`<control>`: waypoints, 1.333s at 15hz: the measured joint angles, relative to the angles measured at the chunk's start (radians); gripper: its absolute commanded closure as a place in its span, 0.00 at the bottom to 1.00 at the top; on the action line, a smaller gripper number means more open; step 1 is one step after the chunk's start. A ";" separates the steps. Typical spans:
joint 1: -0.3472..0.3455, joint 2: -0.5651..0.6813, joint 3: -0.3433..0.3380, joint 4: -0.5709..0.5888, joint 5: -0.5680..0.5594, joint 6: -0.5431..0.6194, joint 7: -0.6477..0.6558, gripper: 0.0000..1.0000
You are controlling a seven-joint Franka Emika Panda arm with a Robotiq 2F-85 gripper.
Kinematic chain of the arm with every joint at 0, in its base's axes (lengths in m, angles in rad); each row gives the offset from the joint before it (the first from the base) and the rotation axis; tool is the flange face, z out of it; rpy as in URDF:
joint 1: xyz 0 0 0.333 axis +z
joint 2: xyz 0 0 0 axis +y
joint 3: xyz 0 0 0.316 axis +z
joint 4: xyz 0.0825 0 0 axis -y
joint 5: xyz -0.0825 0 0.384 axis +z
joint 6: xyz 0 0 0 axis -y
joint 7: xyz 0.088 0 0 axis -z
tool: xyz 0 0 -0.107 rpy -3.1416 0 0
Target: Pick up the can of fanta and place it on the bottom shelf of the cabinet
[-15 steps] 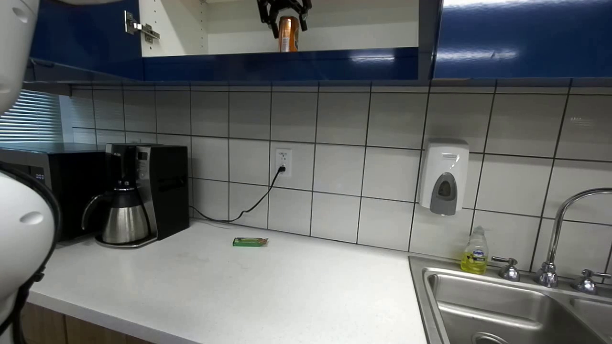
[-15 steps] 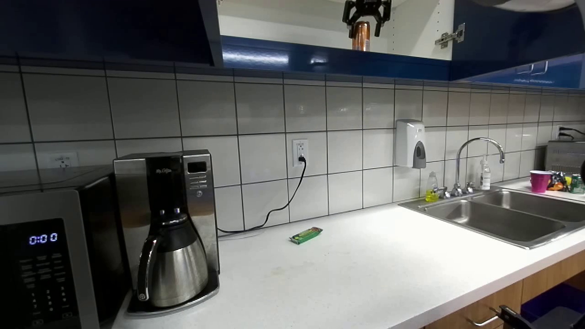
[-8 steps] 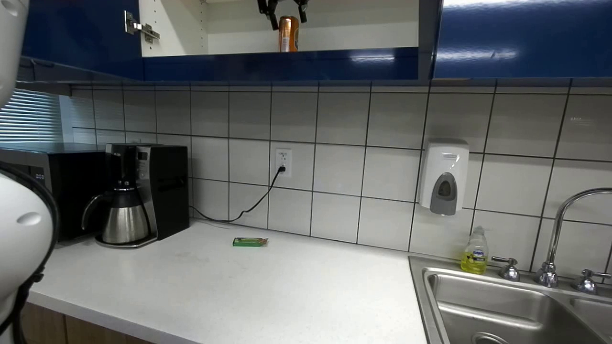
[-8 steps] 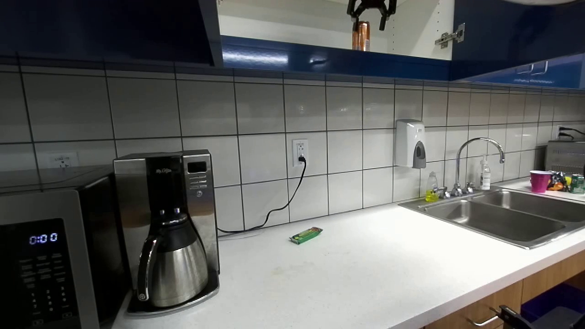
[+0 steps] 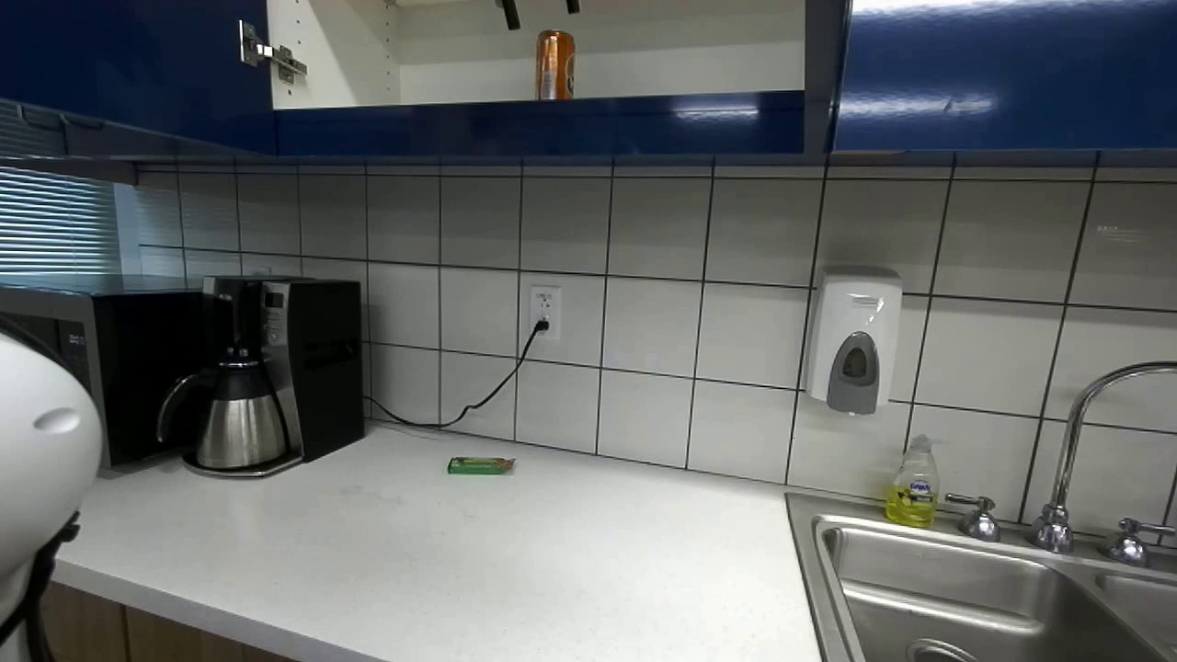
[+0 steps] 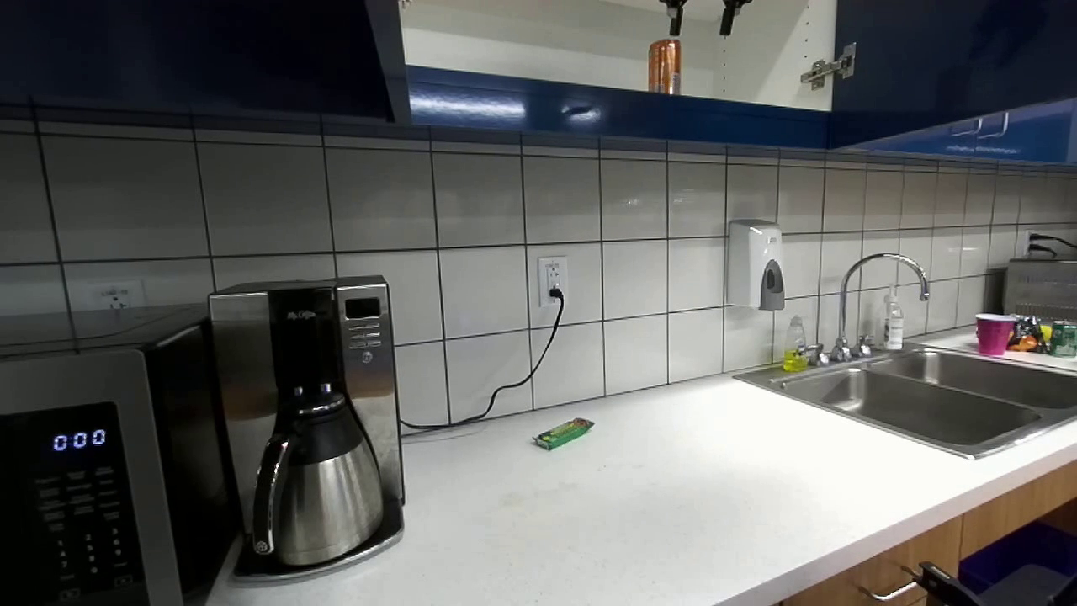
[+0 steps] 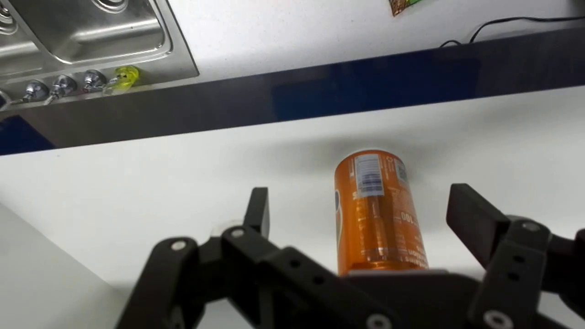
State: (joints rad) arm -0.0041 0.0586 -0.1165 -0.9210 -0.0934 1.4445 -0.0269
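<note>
Orange can (image 7: 378, 212) upright on the bottom shelf (image 7: 160, 183) of the cabinet (image 5: 441, 131)

We see the can standing near the cabinet's dark-blue front edge, its barcode (image 7: 369, 174) facing us in the wrist view. We find the gripper (image 6: 701, 30) clear of it, its fingers (image 7: 259, 210) spread wide; in that view one lies to each side of the can, with a gap between. In both exterior views we see only the finger ends, higher than the can's top. On the white tabletop (image 5: 552, 552) below, we have a green packet (image 5: 478, 466) lying near a black cord (image 5: 432, 426). A metal pot (image 5: 241, 430) sits in the coffee maker (image 5: 333, 405) beside a microwave (image 6: 92, 471) reading 0:00. We spot a bottle (image 5: 912, 492) of yellow liquid at the sink (image 5: 814, 561).
</note>
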 measured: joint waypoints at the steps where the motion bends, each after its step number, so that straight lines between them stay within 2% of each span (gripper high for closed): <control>1: 0.005 -0.034 0.001 -0.039 -0.001 0.000 -0.008 0.00; 10: 0.042 -0.350 0.028 -0.502 -0.031 0.024 -0.038 0.00; 15: 0.045 -0.465 0.036 -0.794 -0.032 0.153 -0.038 0.00; 20: 0.045 -0.538 0.044 -1.111 -0.054 0.328 -0.038 0.00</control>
State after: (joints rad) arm 0.0406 -0.4793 -0.0723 -2.0315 -0.1478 1.7729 -0.0653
